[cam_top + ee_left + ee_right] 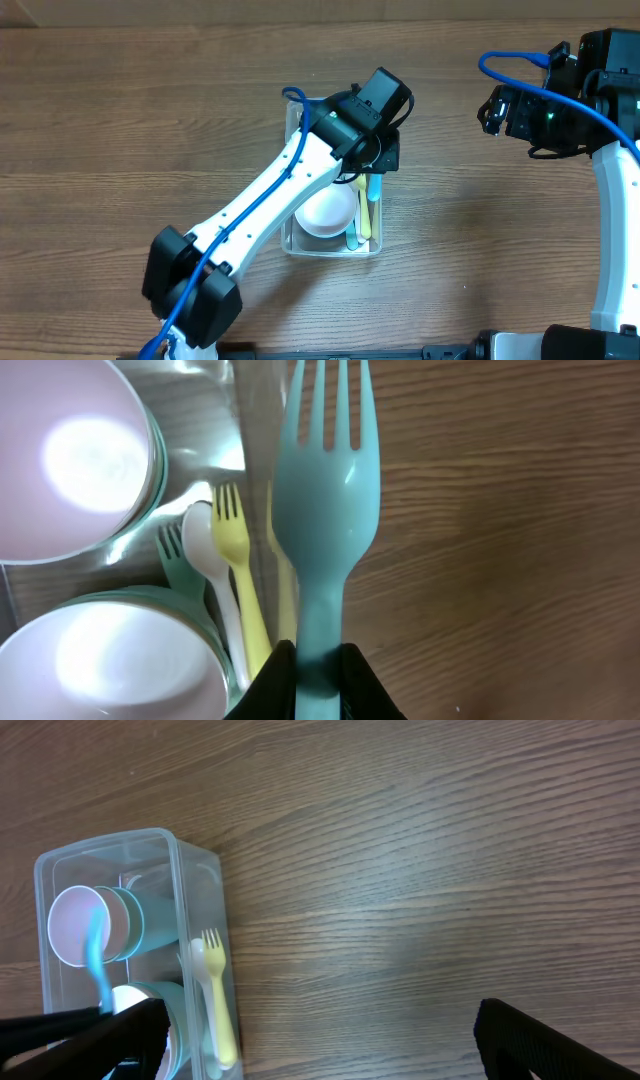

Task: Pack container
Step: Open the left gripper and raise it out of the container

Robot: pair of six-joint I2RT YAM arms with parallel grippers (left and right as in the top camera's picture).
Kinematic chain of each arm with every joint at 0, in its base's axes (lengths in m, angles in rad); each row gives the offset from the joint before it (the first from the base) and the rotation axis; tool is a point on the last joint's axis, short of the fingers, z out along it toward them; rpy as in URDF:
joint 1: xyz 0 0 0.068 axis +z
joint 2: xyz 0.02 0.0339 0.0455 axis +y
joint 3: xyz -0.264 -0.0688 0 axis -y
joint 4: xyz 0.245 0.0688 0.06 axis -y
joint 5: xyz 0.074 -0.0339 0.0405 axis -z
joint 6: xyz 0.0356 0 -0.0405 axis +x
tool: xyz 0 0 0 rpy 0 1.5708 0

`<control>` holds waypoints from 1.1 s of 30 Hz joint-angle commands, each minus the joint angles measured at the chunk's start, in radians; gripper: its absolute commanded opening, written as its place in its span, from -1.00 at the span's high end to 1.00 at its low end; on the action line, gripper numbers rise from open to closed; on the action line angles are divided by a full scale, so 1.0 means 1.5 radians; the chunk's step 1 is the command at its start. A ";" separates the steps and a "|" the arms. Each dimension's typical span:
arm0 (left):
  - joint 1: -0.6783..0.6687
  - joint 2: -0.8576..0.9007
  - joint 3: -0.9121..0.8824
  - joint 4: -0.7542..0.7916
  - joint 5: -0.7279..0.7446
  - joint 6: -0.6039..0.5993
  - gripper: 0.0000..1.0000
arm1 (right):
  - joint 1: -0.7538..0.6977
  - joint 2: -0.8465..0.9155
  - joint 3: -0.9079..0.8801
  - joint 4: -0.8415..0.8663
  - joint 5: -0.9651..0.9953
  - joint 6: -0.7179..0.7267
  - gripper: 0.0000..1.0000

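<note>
The container [331, 252] is a clear plastic tub at the table's middle, also in the right wrist view [110, 842]. It holds two stacks of nested cups, a yellow fork [240, 560], a white spoon [205, 535] and a green fork [175, 550]. My left gripper [320, 652] is shut on the handle of a teal fork [325, 490], which hangs tines forward over the tub's right wall. Seen from overhead, that gripper [372, 178] is above the tub's far right part. My right gripper [492, 110] stands open and apart, far to the right.
Bare wooden table [480, 230] lies between the tub and the right arm. The left arm [260, 205] reaches diagonally across the tub from the front left and hides much of it. A blue cable [520, 75] loops by the right wrist.
</note>
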 commanded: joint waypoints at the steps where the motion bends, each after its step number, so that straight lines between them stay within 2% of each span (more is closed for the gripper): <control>1: 0.001 0.021 0.002 -0.010 -0.022 -0.033 0.75 | -0.002 -0.004 0.014 0.004 0.002 0.001 -1.00; 15: 0.022 0.025 0.002 -0.032 -0.044 -0.049 0.70 | -0.002 -0.004 0.014 0.004 0.002 0.001 -1.00; 16: 0.022 0.025 0.002 -0.032 -0.044 -0.049 0.65 | -0.002 -0.004 0.014 0.004 0.002 0.001 -1.00; 18: 0.022 0.025 0.002 -0.032 -0.040 -0.048 0.34 | -0.002 -0.004 0.014 0.004 0.002 0.001 -1.00; 22: 0.023 0.025 0.002 -0.028 -0.029 -0.048 -0.10 | -0.002 -0.004 0.014 0.004 0.002 0.001 -1.00; 26: 0.040 0.011 0.012 -0.014 -0.024 -0.030 -0.15 | -0.002 -0.004 0.014 0.004 0.002 0.001 -1.00; 29: 0.066 -0.015 0.021 -0.013 -0.027 0.015 -0.17 | -0.002 -0.004 0.014 0.004 0.002 0.001 -1.00; 33: 0.156 -0.077 0.022 -0.041 -0.079 0.073 -0.25 | -0.002 -0.004 0.014 0.004 0.002 0.001 -1.00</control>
